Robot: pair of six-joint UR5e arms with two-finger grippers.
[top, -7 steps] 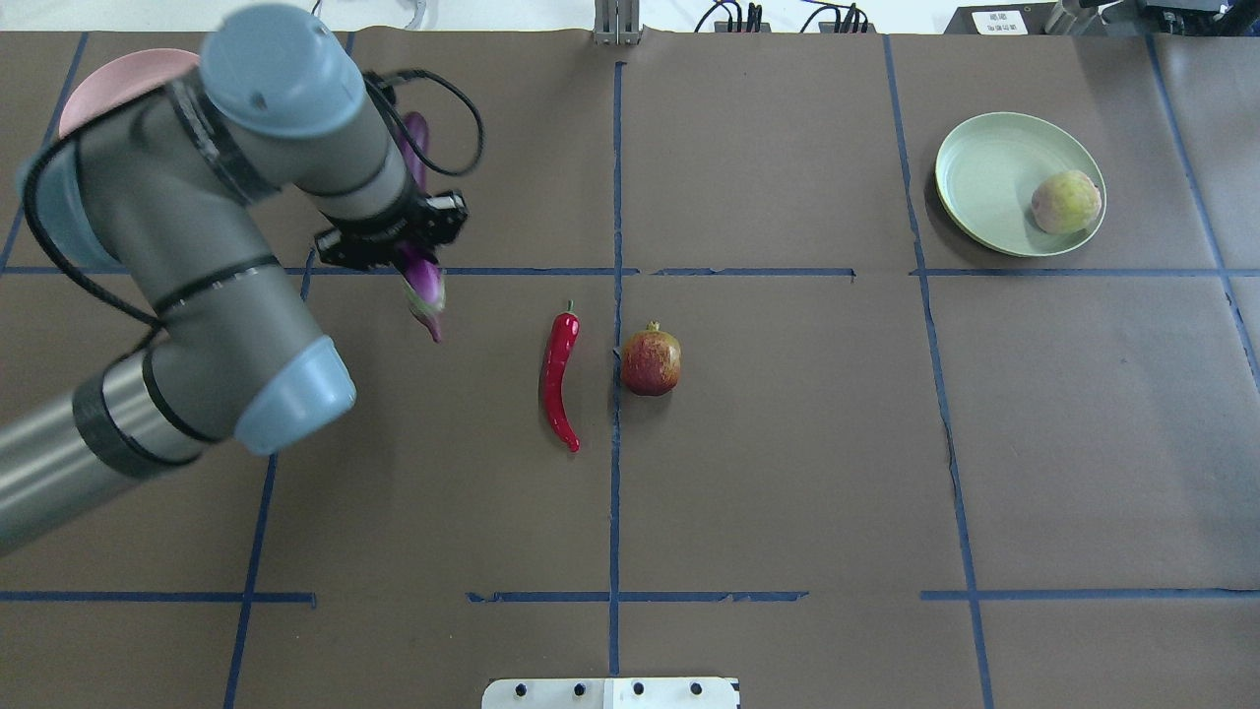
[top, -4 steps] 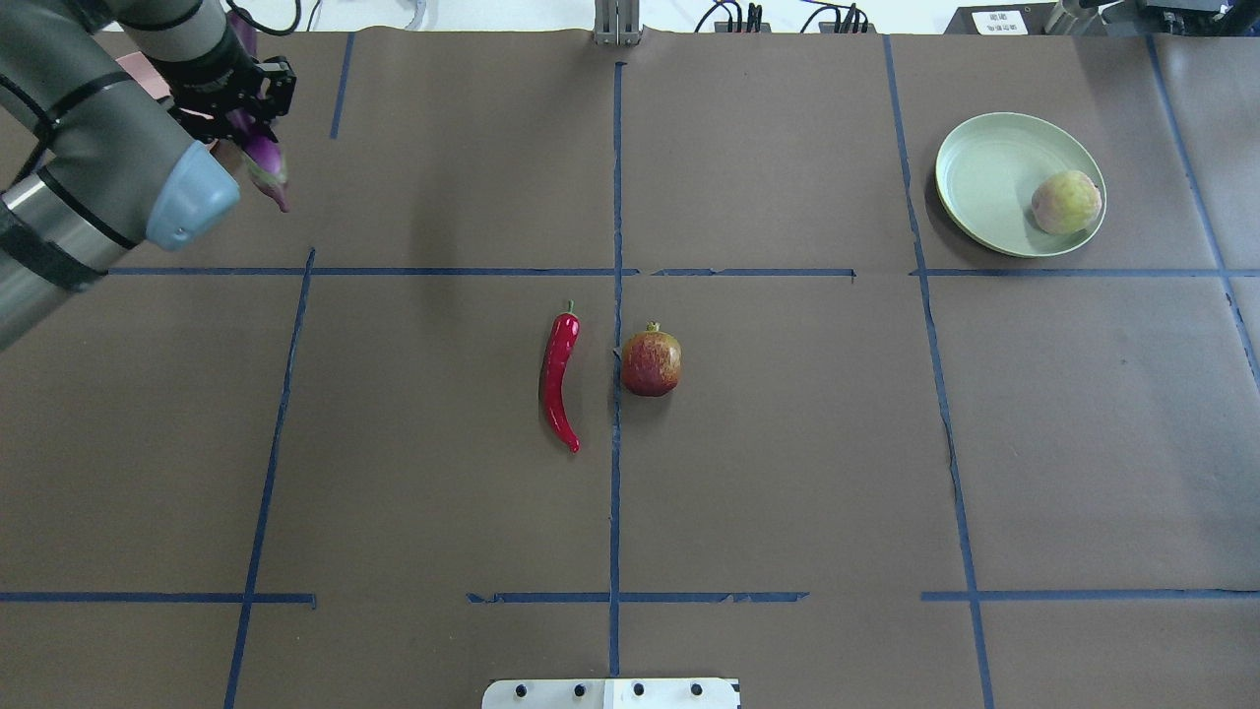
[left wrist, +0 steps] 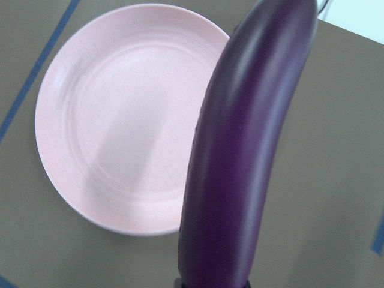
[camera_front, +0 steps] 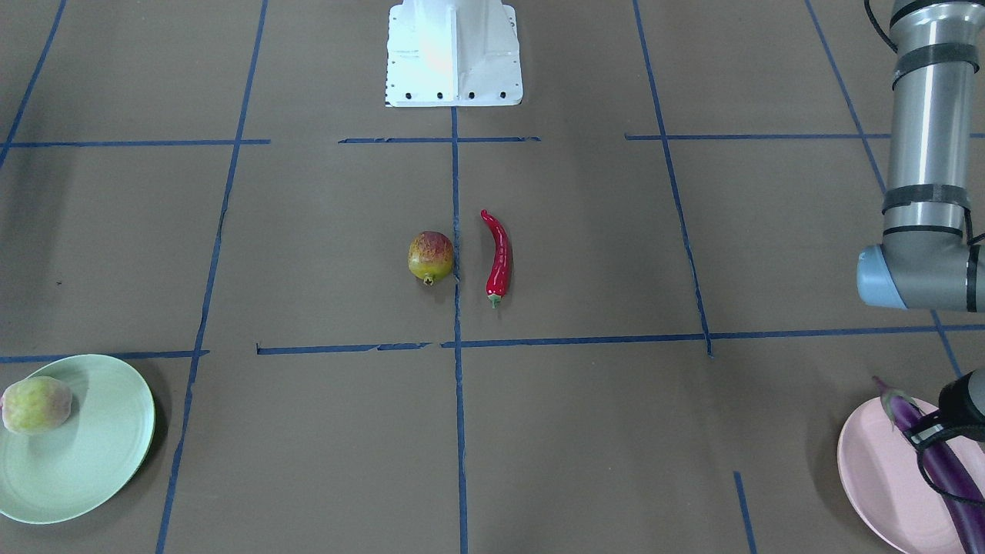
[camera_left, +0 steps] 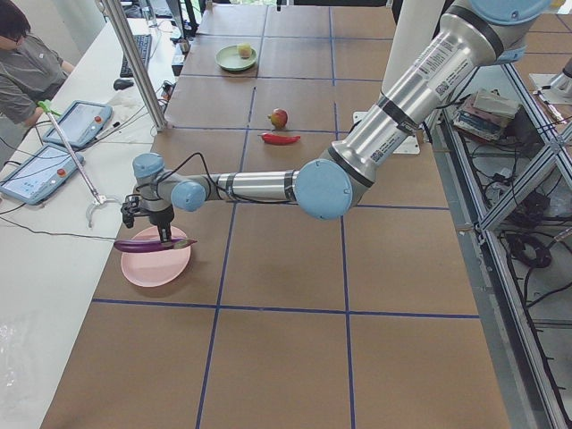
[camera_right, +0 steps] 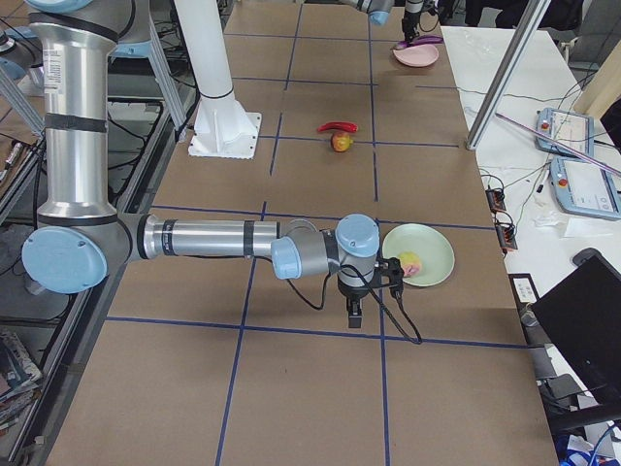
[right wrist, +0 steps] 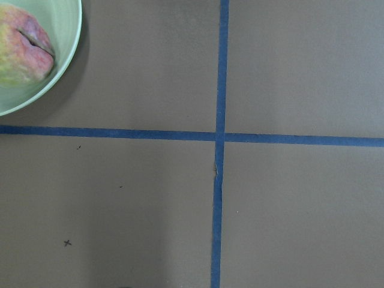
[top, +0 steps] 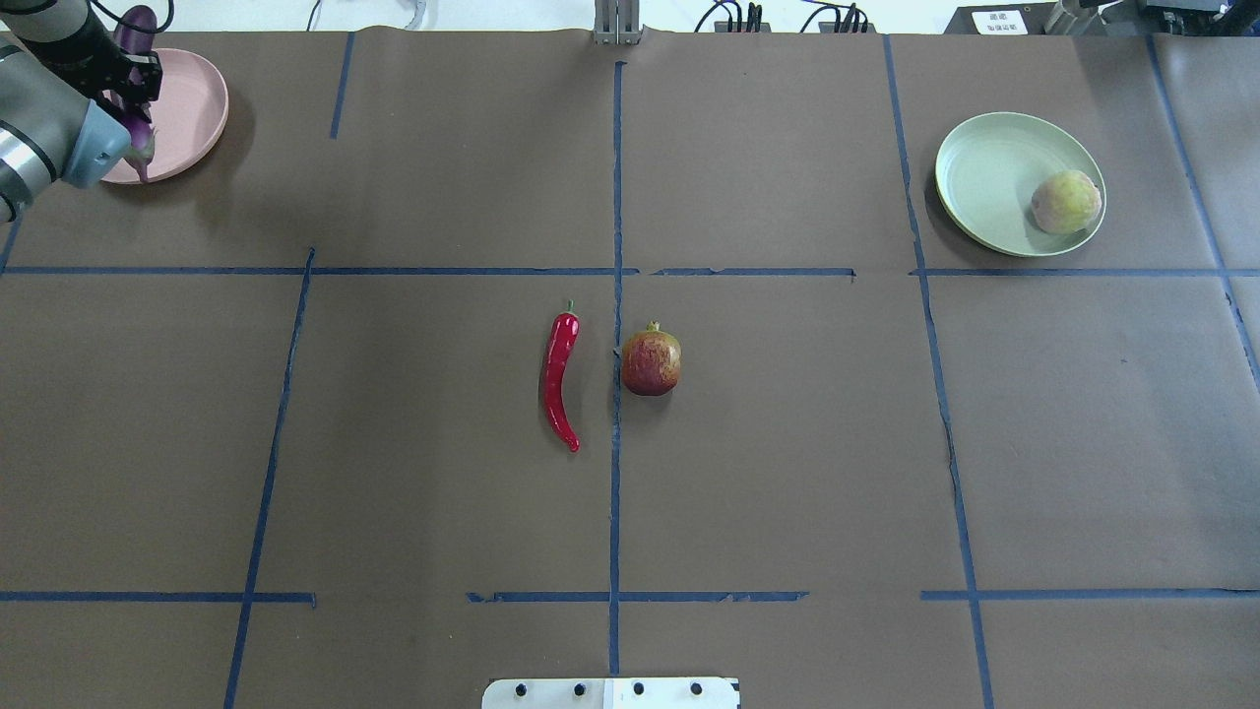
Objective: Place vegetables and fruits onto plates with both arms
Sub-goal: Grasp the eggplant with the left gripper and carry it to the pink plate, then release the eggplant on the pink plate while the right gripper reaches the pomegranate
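Observation:
My left gripper (top: 128,84) is shut on the long purple eggplant (top: 141,28) and holds it just above the pink plate (top: 192,108) at the far left corner. The eggplant fills the left wrist view (left wrist: 246,150), with the pink plate (left wrist: 120,120) under it. The red chili (top: 558,374) and the pomegranate (top: 650,362) lie side by side at the table's middle. The peach (top: 1065,201) sits on the green plate (top: 984,177). My right gripper (camera_right: 354,313) shows clearly only in the exterior right view, low beside the green plate (camera_right: 432,250); I cannot tell whether it is open or shut.
The white robot base (camera_front: 454,54) stands at the near middle edge. Blue tape lines divide the brown table cover. A side bench with tablets (camera_left: 54,143) and a metal post (camera_left: 134,63) runs along the far edge.
My left arm has swung left and away from the table's middle with the eggplant, and now holds it over the pink plate. Chili, pomegranate and peach have not moved.

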